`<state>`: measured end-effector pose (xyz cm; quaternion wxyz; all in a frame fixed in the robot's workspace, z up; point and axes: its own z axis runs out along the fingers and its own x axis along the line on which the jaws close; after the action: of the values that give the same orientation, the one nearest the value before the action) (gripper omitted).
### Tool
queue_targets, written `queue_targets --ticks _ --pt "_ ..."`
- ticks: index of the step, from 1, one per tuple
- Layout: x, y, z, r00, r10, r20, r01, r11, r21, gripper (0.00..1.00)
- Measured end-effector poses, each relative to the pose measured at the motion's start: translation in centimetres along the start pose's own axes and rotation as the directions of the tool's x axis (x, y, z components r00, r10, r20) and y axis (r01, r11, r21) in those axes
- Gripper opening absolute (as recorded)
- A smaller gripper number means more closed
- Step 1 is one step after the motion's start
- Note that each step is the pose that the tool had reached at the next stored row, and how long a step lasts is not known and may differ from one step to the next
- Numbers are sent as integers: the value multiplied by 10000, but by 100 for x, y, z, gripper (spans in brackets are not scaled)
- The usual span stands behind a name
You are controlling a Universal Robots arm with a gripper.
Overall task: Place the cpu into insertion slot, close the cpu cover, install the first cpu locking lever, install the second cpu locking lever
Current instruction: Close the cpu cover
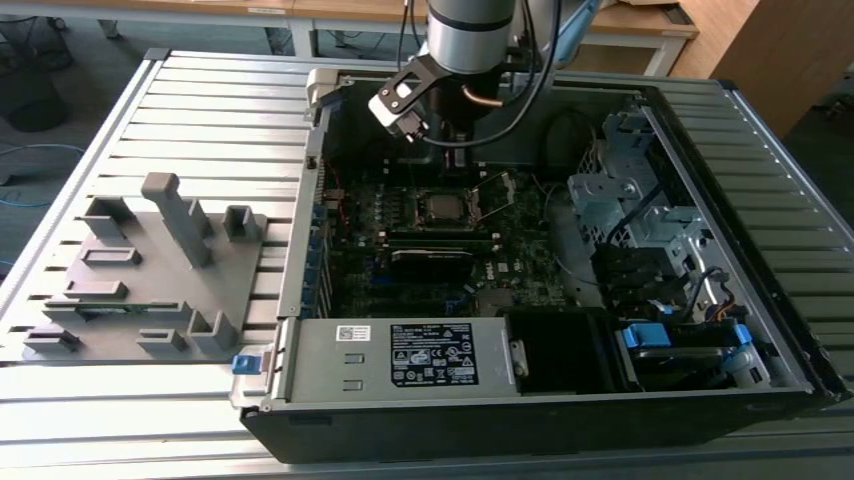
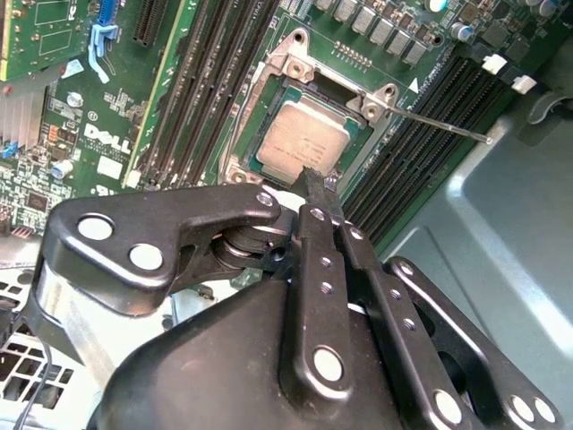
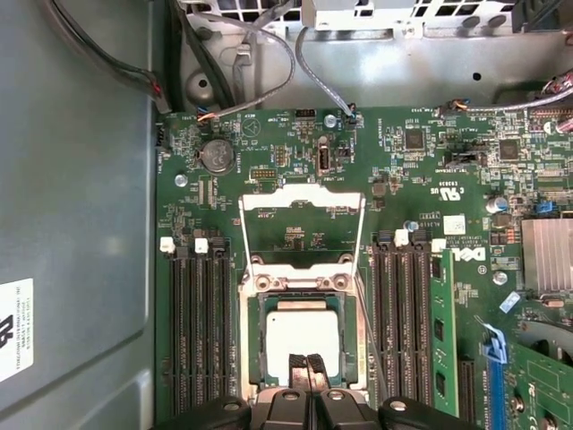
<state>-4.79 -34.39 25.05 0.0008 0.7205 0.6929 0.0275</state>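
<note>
We log: pincer point(image 3: 305, 369) pinched together, empty, at the edge of the seated cpu point(image 3: 303, 333); cpu cover point(image 3: 303, 201) lies open beyond it.

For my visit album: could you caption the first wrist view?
CPU seated in its motherboard socket, cover frame flipped open, jaws shut together at the chip's edge.

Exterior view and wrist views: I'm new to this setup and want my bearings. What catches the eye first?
The open computer case on the slatted table stands out, with the arm reaching into it. In the first wrist view the cpu lies in the insertion slot, the cpu cover stands open beyond it, and the gripper is at the cpu's edge.
</note>
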Motion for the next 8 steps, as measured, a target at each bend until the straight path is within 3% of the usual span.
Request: queue_targets --ticks 8 --pt "1 1 -23 10000 0 -2 0 10000 -1 10"
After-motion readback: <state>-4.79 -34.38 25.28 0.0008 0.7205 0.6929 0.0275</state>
